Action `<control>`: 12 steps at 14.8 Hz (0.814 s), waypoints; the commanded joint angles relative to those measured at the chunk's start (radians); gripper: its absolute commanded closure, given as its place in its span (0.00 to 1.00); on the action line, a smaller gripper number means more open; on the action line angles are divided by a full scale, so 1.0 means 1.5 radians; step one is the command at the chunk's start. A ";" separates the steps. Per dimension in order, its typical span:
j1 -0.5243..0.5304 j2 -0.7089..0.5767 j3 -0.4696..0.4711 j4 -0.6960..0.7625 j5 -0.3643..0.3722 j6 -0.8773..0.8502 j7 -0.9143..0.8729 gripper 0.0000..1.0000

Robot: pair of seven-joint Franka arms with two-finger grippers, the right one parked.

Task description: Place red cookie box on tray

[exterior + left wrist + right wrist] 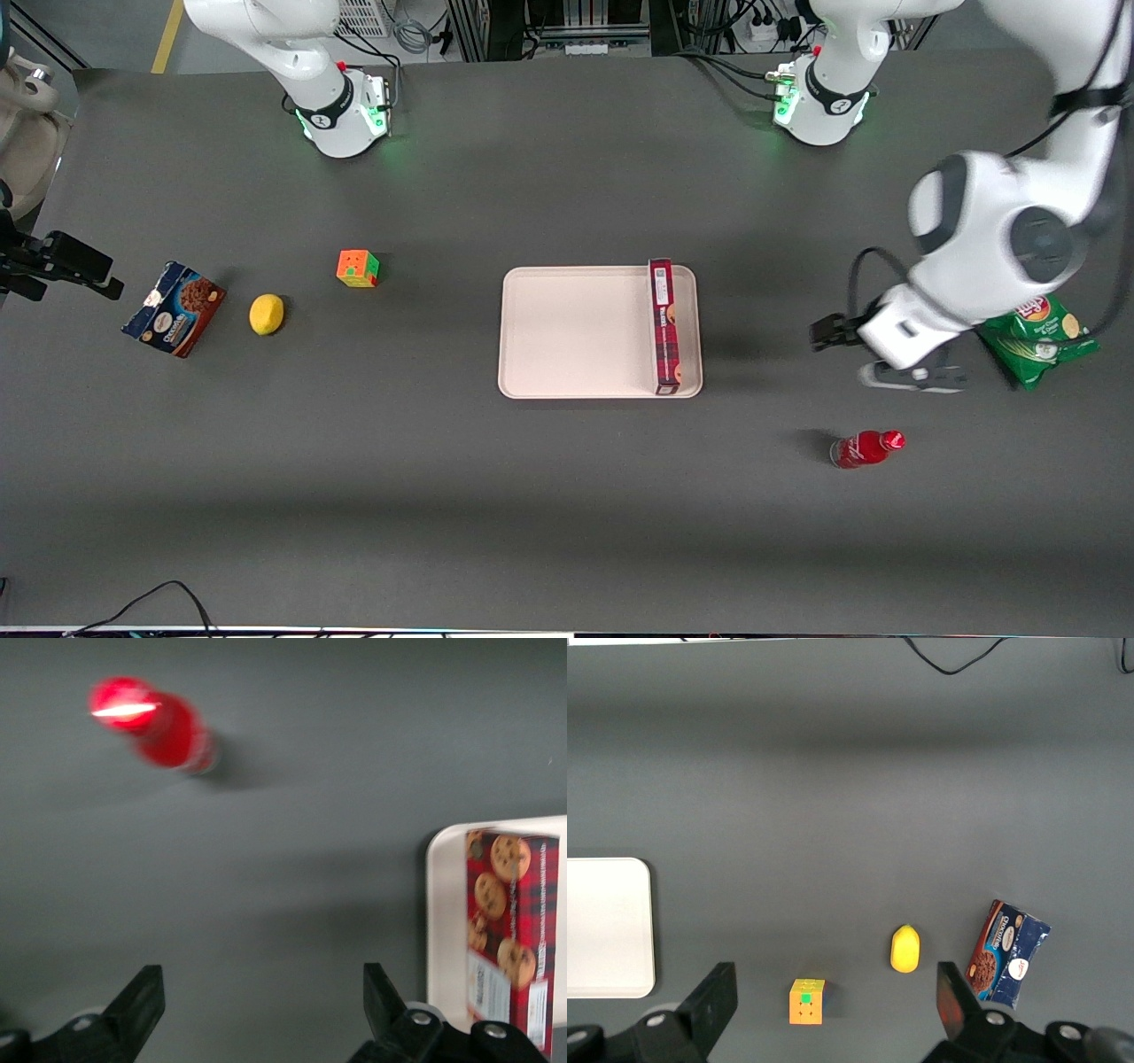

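Dark grey tabletop [532, 496] carries everything. Red cookie box [664, 325] lies on tray [576, 332], along tray's edge toward working arm's end. Claw [264, 1014] spread wide, empty, hovering over bare tabletop between tray and green chip bag [1041, 341]. Red bottle [866, 448] lies nearer front camera than claw.

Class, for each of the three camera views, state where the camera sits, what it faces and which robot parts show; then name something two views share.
Front view: high above the table, looking down; both arm bases show, and the left gripper hovers between the tray and a chips bag.
Left wrist view: on the working arm, facing down; open fingers show.
Right wrist view: on the parked arm, facing down at a lemon; its fingers show.
Shared: front and left wrist views both show the red cookie box on the tray.
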 commanded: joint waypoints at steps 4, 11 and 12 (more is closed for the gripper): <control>0.019 -0.096 0.069 0.166 0.007 -0.297 0.072 0.00; 0.018 -0.123 0.068 0.229 0.035 -0.381 0.073 0.00; 0.018 -0.123 0.068 0.229 0.037 -0.387 0.073 0.00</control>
